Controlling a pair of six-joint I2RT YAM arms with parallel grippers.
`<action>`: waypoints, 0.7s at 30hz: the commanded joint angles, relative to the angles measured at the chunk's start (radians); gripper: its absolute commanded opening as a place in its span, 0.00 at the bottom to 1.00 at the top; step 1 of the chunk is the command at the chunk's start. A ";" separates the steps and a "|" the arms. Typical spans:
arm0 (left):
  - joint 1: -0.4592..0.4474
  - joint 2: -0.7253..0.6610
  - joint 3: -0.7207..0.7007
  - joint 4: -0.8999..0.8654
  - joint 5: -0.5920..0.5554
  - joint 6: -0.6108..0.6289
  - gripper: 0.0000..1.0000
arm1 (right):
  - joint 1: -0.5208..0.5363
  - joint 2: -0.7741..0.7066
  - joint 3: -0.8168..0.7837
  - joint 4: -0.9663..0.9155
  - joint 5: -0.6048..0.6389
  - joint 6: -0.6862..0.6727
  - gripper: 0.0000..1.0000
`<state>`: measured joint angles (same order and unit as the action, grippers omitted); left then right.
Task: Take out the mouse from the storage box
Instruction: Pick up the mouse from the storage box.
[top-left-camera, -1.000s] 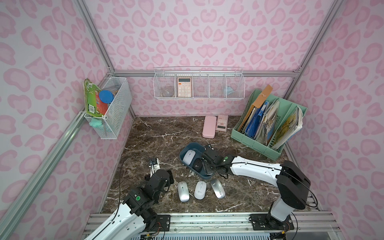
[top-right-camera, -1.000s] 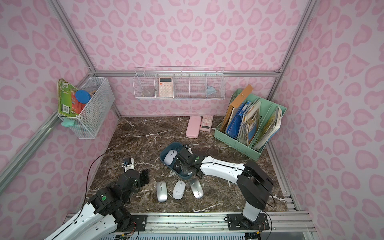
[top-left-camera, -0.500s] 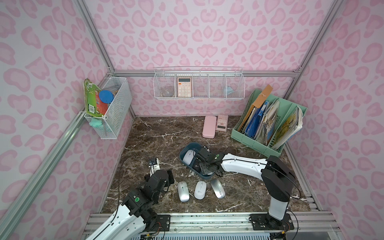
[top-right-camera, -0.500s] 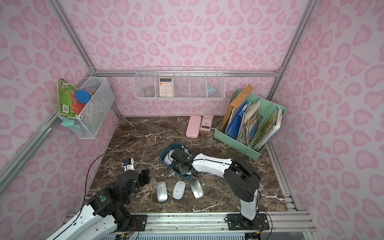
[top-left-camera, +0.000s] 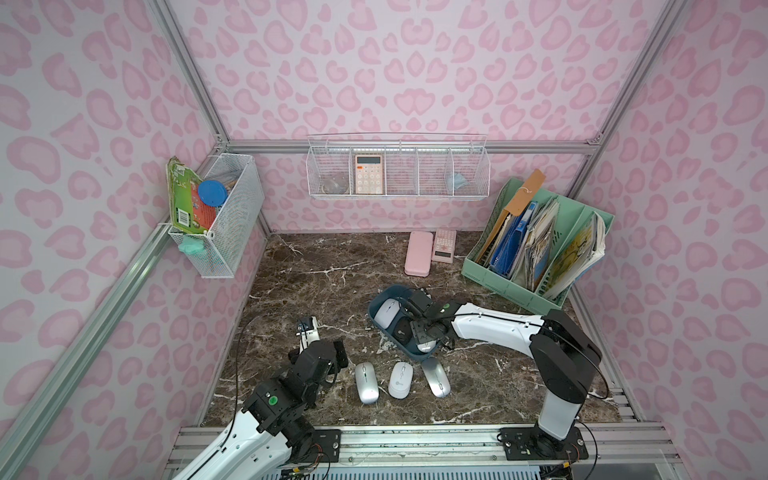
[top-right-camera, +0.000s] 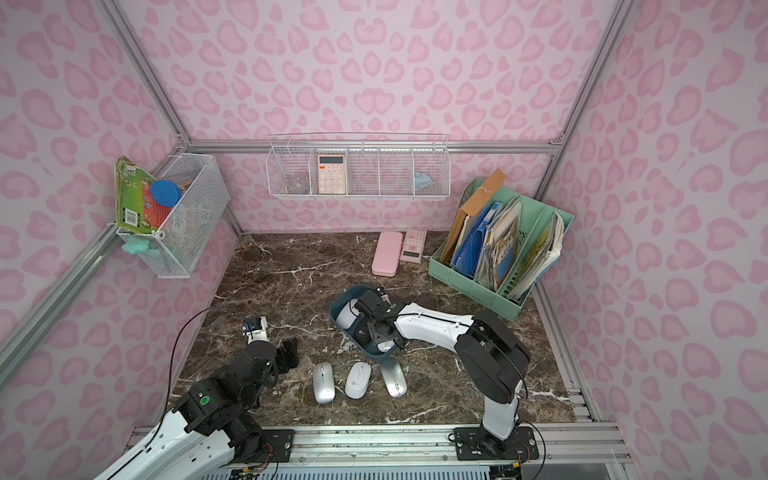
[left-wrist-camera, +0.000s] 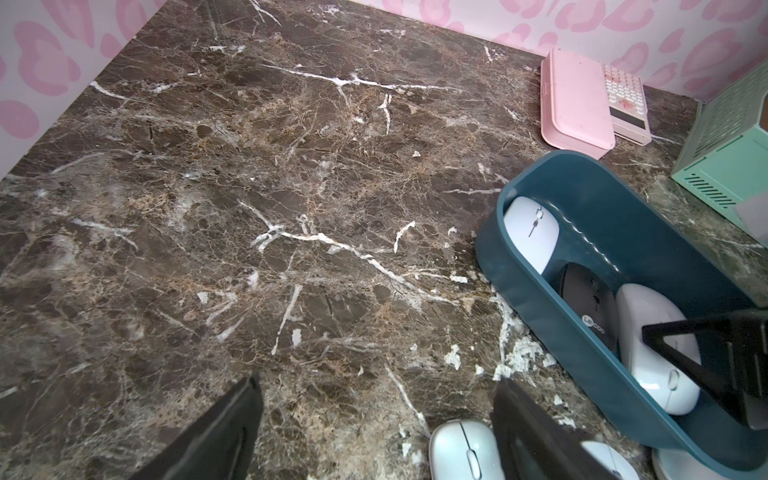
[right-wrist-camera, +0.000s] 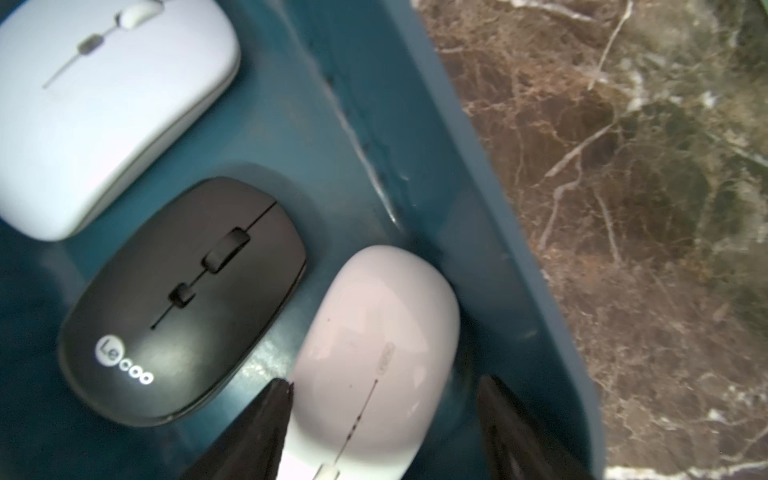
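The storage box (top-left-camera: 388, 336) (top-right-camera: 345, 336) is a dark blue-teal tub at mid-table. It holds a white mouse (right-wrist-camera: 104, 104) at its far end, a black mouse (right-wrist-camera: 183, 299) in the middle and a pinkish-white mouse (right-wrist-camera: 374, 332) (top-left-camera: 426, 345) at its near end. My right gripper (right-wrist-camera: 382, 382) (top-left-camera: 424, 336) reaches down into the box, open. Its jaws straddle the pinkish-white mouse: one fingertip is at its side and a gap shows at the other. My left gripper (left-wrist-camera: 378, 384) (top-left-camera: 328, 351) is open over bare marble left of the box, holding nothing.
Three silver and white mice (top-left-camera: 366, 382) (top-left-camera: 400, 379) (top-left-camera: 435, 377) lie in a row in front of the box. A pink case (top-left-camera: 417, 259) and a calculator (top-left-camera: 444, 245) lie at the back, beside a mint-green file rack (top-left-camera: 536, 249). White wire baskets (top-left-camera: 397, 172) hang on the walls.
My right gripper has gone lower in the box, and now sits over the pinkish-white mouse. The left arm has stayed in place.
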<state>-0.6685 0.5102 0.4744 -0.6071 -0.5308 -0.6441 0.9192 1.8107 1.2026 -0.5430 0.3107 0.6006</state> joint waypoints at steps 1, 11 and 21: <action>0.000 -0.002 0.000 0.007 -0.001 0.008 0.90 | 0.001 -0.010 0.003 -0.011 0.001 -0.019 0.75; 0.001 0.001 -0.001 0.007 -0.003 0.006 0.90 | 0.011 0.011 -0.002 -0.021 -0.019 0.043 0.82; 0.001 -0.029 -0.005 -0.005 -0.015 -0.002 0.90 | 0.012 0.062 0.017 -0.008 -0.022 0.031 0.73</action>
<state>-0.6685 0.4908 0.4728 -0.6090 -0.5354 -0.6479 0.9321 1.8637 1.2121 -0.5270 0.2996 0.6262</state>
